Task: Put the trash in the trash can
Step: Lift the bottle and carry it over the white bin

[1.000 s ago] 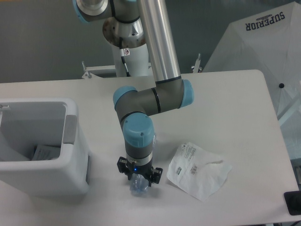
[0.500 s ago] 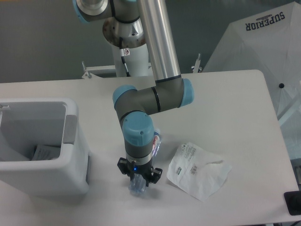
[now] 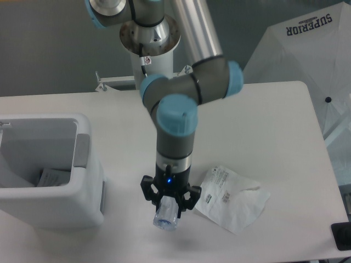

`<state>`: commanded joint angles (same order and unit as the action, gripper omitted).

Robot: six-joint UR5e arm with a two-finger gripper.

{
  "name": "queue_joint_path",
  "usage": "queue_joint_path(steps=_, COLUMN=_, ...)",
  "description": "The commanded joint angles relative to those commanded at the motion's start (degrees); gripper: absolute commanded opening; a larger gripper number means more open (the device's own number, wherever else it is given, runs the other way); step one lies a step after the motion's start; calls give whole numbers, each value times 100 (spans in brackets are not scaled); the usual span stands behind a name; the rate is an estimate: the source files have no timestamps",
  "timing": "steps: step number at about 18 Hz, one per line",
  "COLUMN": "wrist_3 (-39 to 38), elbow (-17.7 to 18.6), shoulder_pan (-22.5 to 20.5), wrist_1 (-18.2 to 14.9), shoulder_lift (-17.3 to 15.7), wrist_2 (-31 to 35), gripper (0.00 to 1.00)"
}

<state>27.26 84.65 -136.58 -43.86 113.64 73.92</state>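
One crushed clear bottle [image 3: 166, 215] clamped in gripper [image 3: 170, 204]; crumpled white wrapper [image 3: 232, 198] just beside; white trash can [image 3: 82, 205] left.

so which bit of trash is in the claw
The crushed clear bottle, gripped by the claw; the white wrapper lies loose on the table.

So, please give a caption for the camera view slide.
Gripper holds the crushed bottle above the table, between trash can and wrapper.
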Motion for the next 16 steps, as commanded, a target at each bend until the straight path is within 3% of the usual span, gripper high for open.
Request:
queue_joint_path(steps=2, wrist_3=-334, elbow=-369, shoulder_pan=-35, wrist_1=96, shoulder_lift=-18, wrist_2=-237, gripper=57)
queue_joint_path(steps=7, wrist_3=-1415, elbow=-1081, shoulder_pan=-132, wrist_1=746, shoulder_lift=-149, wrist_2=-826, gripper=57)
queue_joint_path(steps=11, wrist_3=-1933, elbow=-1284, shoulder_pan=-1, wrist_1=773, shoulder_lift=-509, wrist_2=-906, gripper=57)
queue_joint_path(steps=16, wrist_3=-2479, elbow=-1241, shoulder_pan=386, wrist_1=765, shoulder_lift=-1001, wrist_2=-906, gripper=57)
